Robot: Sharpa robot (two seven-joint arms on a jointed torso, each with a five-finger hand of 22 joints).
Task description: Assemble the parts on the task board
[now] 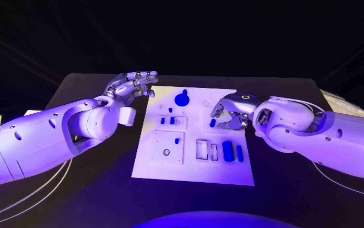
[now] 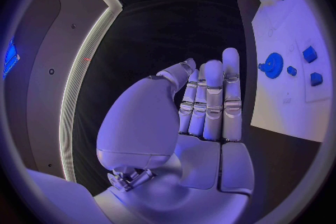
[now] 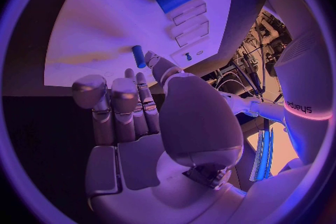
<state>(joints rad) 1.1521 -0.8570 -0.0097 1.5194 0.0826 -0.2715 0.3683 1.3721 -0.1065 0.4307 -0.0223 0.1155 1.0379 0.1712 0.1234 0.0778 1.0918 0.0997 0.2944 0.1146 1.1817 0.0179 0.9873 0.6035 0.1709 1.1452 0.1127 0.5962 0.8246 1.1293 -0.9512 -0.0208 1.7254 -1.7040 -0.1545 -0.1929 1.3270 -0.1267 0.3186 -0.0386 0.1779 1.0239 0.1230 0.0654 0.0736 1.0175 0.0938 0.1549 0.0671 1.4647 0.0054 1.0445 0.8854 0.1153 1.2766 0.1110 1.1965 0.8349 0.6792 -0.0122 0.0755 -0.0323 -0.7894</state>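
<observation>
The white task board (image 1: 193, 167) lies mid-table. On it are a blue gear (image 1: 182, 99), two small blue blocks (image 1: 167, 120) and two blue bars (image 1: 233, 151) by empty slots. My right hand (image 1: 231, 112) hovers low over the board's right side. Its thumb and fingertips (image 3: 150, 59) sit right at a short blue peg (image 3: 139, 56), also seen in the head view (image 1: 212, 123); whether they pinch it is unclear. My left hand (image 1: 135, 86) floats off the board's far left corner, its fingers (image 2: 213, 101) straight and holding nothing.
A square white inset plate (image 1: 167, 148) on the board's near left carries a small blue piece (image 1: 177, 140) and a ring. The black table (image 1: 99, 186) surrounds the board. Cables (image 1: 46, 194) trail under my left arm.
</observation>
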